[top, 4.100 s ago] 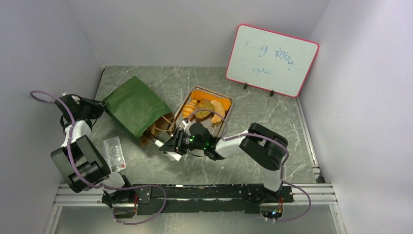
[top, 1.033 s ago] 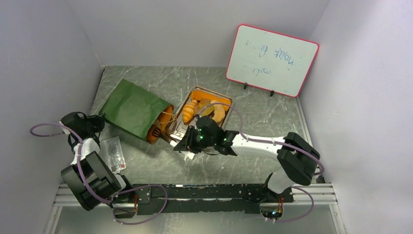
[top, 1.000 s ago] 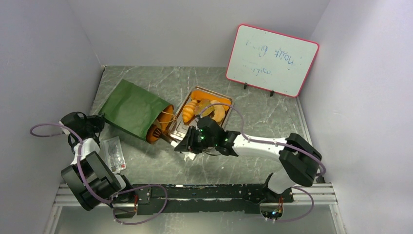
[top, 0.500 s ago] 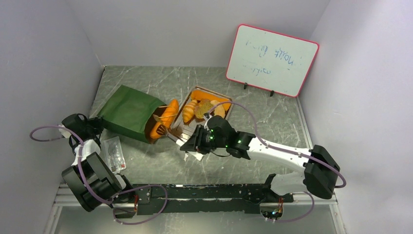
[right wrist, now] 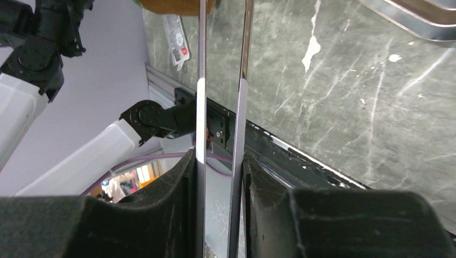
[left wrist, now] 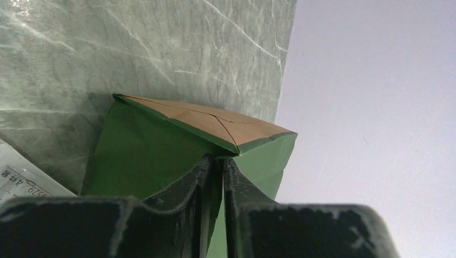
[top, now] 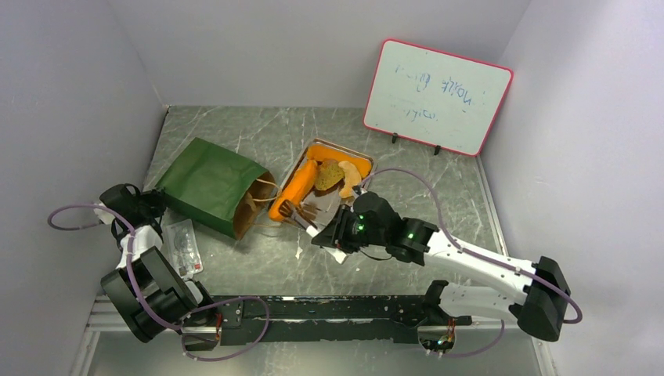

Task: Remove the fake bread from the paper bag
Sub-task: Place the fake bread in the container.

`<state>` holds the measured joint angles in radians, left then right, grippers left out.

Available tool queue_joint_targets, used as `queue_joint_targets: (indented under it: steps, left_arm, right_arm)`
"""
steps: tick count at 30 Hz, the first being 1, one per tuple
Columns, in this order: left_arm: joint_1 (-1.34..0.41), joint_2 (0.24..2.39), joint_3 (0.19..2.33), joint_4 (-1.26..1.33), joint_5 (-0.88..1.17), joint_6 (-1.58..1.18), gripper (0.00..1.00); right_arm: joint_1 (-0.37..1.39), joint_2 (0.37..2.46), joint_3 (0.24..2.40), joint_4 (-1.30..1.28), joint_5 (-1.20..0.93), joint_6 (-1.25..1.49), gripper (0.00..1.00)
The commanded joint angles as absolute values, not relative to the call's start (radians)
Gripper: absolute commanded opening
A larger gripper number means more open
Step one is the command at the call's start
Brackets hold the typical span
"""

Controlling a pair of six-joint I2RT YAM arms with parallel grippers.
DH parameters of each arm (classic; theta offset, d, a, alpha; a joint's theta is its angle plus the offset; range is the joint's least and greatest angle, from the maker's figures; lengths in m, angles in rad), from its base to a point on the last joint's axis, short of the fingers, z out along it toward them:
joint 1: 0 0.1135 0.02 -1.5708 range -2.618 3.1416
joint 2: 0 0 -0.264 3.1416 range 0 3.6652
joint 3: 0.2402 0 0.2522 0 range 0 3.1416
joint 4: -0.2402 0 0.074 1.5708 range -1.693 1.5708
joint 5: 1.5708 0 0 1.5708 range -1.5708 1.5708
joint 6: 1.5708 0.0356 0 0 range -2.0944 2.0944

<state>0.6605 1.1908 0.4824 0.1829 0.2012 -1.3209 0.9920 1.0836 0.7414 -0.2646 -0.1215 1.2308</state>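
Marbled grey counter (top: 438,188). Right gripper (top: 335,235) is clamped on metal tongs (top: 308,222) pinching the orange fake baguette (top: 294,192), which is outside the paper bag (top: 207,180), across the tray (top: 366,166) edge. Left gripper (left wrist: 215,161) pinches the bag's base fold. Recommended: steady squeeze, lower level.

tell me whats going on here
The right tool is shut on metal tongs, which grip a long orange loaf of fake bread. The loaf is already outside the paper bag, at the left edge of the metal tray. The left tool pinches the bag's folded bottom. The bag lies on its side, mouth toward the tray.
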Motion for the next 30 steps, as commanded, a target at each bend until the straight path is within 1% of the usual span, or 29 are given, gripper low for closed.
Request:
queue_joint_targets:
  steps: [1,10,20,22,26,30]
  left_arm:
    - [0.675,1.171,0.467,0.204,0.189,-1.33,0.07]
    - [0.674,1.172,0.462,0.207,0.195,-1.333,0.07]
    - [0.674,1.186,0.464,0.211,0.198,-1.329,0.07]
    - [0.674,1.187,0.467,0.21,0.198,-1.327,0.07]
    - [0.674,1.19,0.466,0.213,0.197,-1.326,0.07]
    - [0.675,1.191,0.458,0.222,0.192,-1.325,0.07]
  right_arm:
    - [0.961,1.019,0.734,-0.325,-0.05,1.215,0.0]
    - [0.818,1.0,0.775,-0.488,-0.074,1.103,0.0]
    - [0.762,1.034,0.748,-0.476,-0.136,1.074,0.0]
    - [0.761,1.046,0.753,-0.477,-0.141,1.068,0.06]
    - [0.759,1.05,0.759,-0.494,-0.14,1.064,0.23]
    - [0.759,1.029,0.743,-0.497,-0.138,1.075,0.32]
